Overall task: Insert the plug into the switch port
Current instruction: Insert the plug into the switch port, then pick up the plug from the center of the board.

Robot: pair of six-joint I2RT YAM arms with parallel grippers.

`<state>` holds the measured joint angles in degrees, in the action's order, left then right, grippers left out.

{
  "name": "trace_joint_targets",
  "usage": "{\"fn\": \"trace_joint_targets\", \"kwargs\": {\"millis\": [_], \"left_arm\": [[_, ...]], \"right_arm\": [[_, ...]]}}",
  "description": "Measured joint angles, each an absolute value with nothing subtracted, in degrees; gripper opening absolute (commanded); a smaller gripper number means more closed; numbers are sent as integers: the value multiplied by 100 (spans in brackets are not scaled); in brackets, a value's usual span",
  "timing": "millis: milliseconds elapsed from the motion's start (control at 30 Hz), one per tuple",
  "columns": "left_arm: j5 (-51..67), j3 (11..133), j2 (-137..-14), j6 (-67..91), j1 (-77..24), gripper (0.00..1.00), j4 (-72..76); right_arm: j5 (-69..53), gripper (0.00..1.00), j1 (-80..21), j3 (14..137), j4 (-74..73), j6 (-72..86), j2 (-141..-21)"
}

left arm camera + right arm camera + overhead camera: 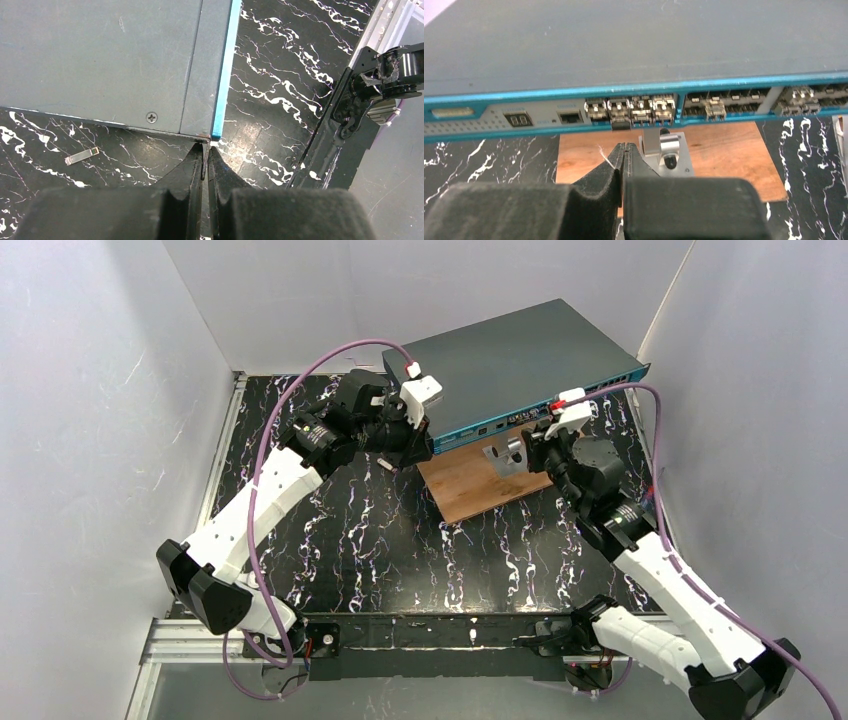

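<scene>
right gripper [623, 150], closed and empty, sat just below the switch [634, 45], whose small, stiff plug [620, 121] looked grippable only by its tab.

Wood board [462, 490] w/ metal bracket [506, 454]

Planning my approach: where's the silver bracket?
In the right wrist view, centre: the silver bracket stands on the wooden board, just in front of the switch.

Dark grey switch [520, 350] with teal front strip, black white-veined table [380, 540], brown board [465, 485].
</scene>
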<state>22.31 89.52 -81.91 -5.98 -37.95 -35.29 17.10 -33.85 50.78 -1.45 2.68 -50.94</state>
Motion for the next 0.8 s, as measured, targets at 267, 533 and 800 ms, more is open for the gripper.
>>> {"fn": "trace_joint_targets", "kwargs": {"millis": [267, 533, 800], "left_arm": [[2082, 8978, -8143, -572, -3798, 43, -3529], [1562, 9358, -7898, -469, -3750, 70, -3634], [801, 9207, -7124, 165, -2453, 83, -3684]], "right_arm": [[1769, 41, -3382, 5299, -1157, 220, -4368], [1955, 85, -3382, 5889, -1741, 69, -3988], [2276, 99, -3382, 5988, -2053, -172, -3817]]}}
